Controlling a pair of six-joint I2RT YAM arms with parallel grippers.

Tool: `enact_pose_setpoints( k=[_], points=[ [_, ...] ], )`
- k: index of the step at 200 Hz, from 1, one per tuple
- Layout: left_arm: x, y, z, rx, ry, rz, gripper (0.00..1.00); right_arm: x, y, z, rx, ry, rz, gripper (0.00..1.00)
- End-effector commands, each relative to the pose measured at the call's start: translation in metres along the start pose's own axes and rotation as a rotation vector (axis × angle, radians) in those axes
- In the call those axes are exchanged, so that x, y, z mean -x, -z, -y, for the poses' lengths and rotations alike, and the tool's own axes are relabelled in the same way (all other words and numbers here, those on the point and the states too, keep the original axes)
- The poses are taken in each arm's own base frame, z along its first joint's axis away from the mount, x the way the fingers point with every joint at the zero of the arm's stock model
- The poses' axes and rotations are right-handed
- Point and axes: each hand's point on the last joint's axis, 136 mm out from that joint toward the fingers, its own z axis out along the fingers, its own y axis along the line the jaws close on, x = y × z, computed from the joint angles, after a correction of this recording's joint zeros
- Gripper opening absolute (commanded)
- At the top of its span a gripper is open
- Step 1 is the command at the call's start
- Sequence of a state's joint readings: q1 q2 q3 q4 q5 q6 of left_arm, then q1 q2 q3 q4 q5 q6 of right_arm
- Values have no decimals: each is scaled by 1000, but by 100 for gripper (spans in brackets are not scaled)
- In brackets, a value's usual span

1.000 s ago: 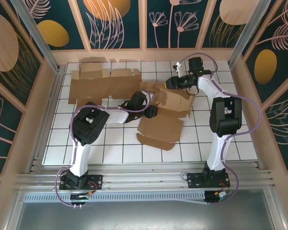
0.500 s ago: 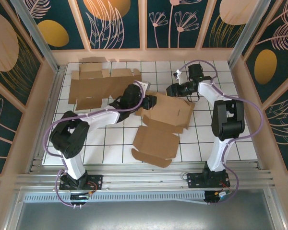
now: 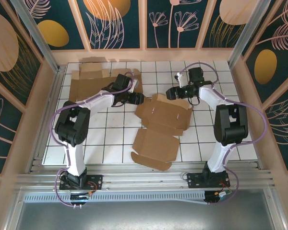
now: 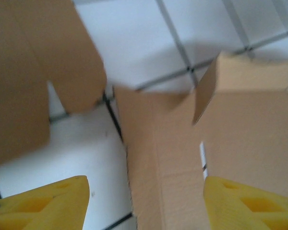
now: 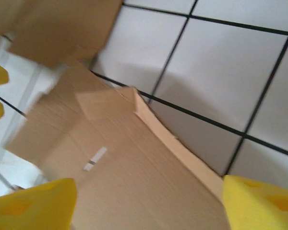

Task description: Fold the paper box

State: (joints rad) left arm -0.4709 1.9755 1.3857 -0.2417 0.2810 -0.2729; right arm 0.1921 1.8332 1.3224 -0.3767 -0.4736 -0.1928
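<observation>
The paper box is a brown cardboard blank lying mostly flat at the table's middle, one large flap reaching toward the front. My left gripper hovers at its back left corner, open. In the left wrist view the yellow fingers stand wide apart over the box's edge, a small flap standing up. My right gripper sits at the box's back edge, open. The right wrist view has its fingertips spread above the box panel, gripping nothing.
A second flat cardboard blank lies at the back left, its flaps close to my left gripper and seen in the left wrist view. The white gridded table is walled by a frame on all sides.
Both grippers have opened and let the box go. The box has dropped flatter and slid forward. My left arm has swung back and left; the right gripper has shifted little.
</observation>
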Motion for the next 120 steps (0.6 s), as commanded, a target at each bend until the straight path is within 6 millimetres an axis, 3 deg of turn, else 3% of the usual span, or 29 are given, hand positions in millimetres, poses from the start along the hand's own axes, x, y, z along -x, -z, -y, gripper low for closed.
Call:
enact_pose_setpoints(
  k=[1, 34, 81, 105, 120],
  points=[
    [-29, -7, 1, -28, 24, -120, 65, -13, -3, 20, -160, 192, -51, 86],
    [-36, -15, 7, -86, 40, -140, 66, -24, -18, 33, -167, 309, -150, 90],
    [-49, -30, 1, -83, 60, -189, 67, -31, -39, 33, -112, 331, -181, 80],
    [-55, -37, -6, -60, 60, -217, 67, -36, -43, 33, -92, 347, -196, 69],
    [-57, -40, -8, -55, 62, -224, 66, -37, -44, 32, -89, 350, -195, 56]
  ],
)
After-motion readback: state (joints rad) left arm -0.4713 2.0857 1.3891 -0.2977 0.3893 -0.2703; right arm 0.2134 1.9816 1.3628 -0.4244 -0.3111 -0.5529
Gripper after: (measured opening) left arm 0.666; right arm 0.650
